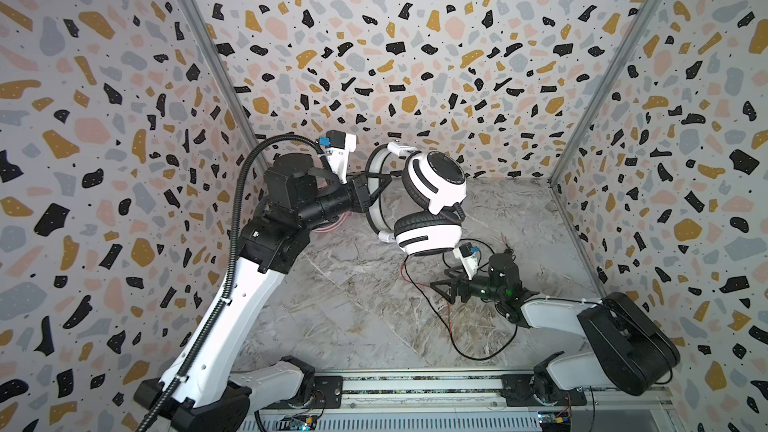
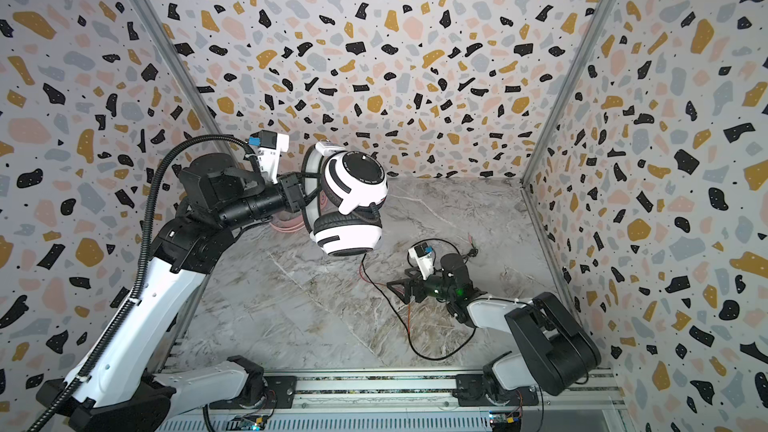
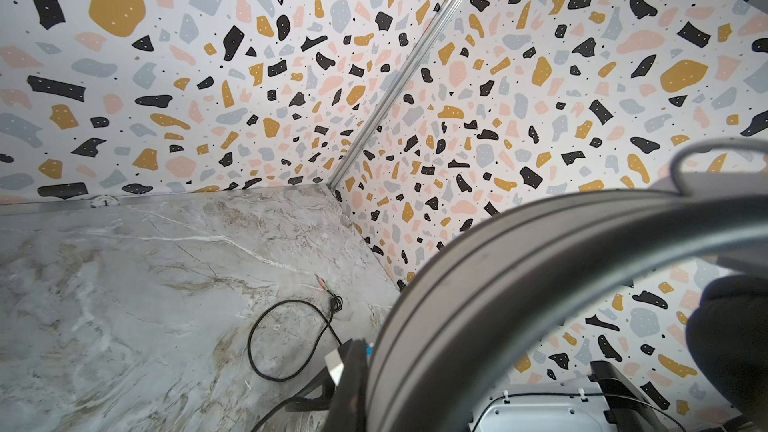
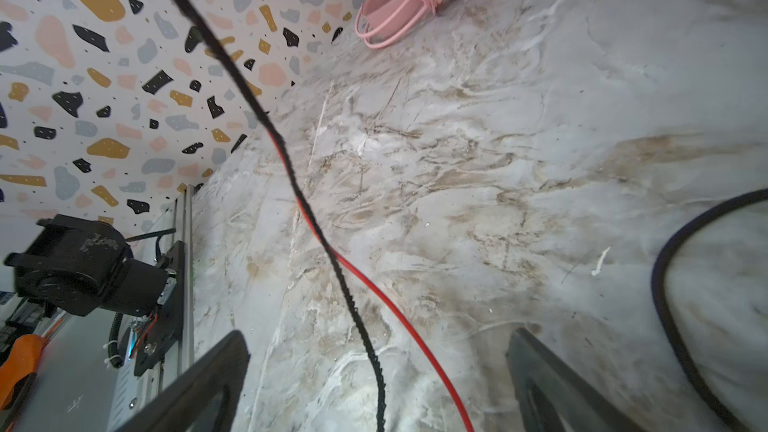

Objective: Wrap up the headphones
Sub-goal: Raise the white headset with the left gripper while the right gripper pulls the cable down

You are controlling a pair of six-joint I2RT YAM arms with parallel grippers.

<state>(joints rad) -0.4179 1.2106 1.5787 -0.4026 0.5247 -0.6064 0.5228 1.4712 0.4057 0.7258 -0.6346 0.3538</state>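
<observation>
The left gripper (image 1: 377,189) clamps the white headset (image 1: 432,184) by its headband, clear of the table (image 1: 332,305). The right gripper's (image 4: 378,338) 2 jaws gape wide, with the black-and-red cable (image 4: 286,168) running free between them.

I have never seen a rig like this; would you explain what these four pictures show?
Two robot arms with pincer-like grippers work on a marble table. Two pictures look down from one overhead stereo camera; two come from cameras on the arms' wrists. The left gripper is shut on the headband of the white headphones, holding them up. Their black-and-red cable trails onto the marble and passes between the open fingers of the right gripper, which grips nothing. The pink headphones, cable looped around them, lie behind the left arm.
</observation>
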